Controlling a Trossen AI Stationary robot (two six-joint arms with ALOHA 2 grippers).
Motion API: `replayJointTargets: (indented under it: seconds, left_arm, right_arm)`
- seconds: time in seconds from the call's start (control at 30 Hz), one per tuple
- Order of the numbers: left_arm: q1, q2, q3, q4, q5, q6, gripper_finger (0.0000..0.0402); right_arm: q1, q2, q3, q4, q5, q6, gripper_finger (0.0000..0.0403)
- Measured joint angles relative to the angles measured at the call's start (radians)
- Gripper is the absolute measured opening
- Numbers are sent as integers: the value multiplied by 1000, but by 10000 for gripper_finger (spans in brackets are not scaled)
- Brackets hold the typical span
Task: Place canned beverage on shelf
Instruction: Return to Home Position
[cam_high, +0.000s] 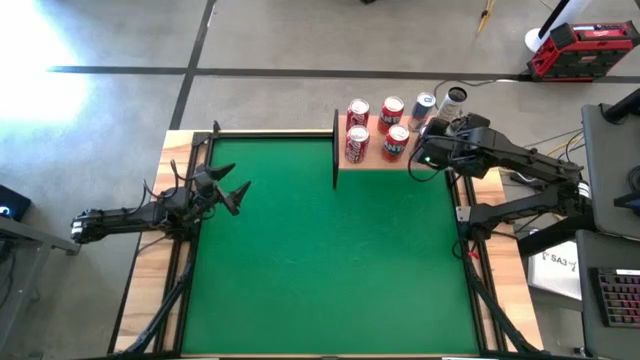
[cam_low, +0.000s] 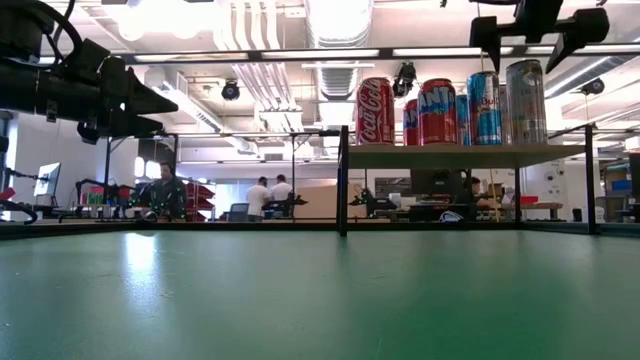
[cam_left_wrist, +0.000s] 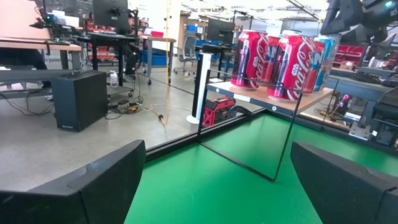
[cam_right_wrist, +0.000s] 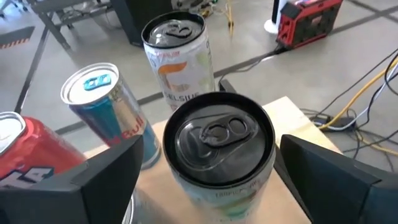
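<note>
Cans lined up on the shelf, right gripper open above the last one.

Your right gripper (cam_low: 540, 35) hangs just over the white and yellow can (cam_right_wrist: 219, 134), fingers spread wide to either side of its lid and touching nothing. That can stands upright at the end of the shelf (cam_high: 375, 163) nearest the right arm, next to its twin (cam_right_wrist: 174, 56) and a blue can (cam_right_wrist: 102, 106), with the red cans (cam_high: 357, 145) farther along. Your left gripper (cam_high: 232, 195) waits open over the left side of the green table (cam_high: 320, 260). Judge the can as thin, smooth aluminium: probably stiff if full, but slippery, easily dented and tall enough to tip. If you regrip it, close gently and squarely across the mid-body.
</note>
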Motion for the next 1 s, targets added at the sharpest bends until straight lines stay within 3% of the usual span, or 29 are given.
replayJointTargets:
  seconds: [0.53,0.77,1.0]
  left_arm:
    - [0,0,0,0,0,0,386]
    - [0,0,0,0,0,0,386]
    - [0,0,0,0,0,0,386]
  right_arm:
    - [0,-73,91,-1,-196,-79,370]
    - [0,-105,176,-1,-457,-151,370]
    - [0,-112,209,-1,-853,-198,370]
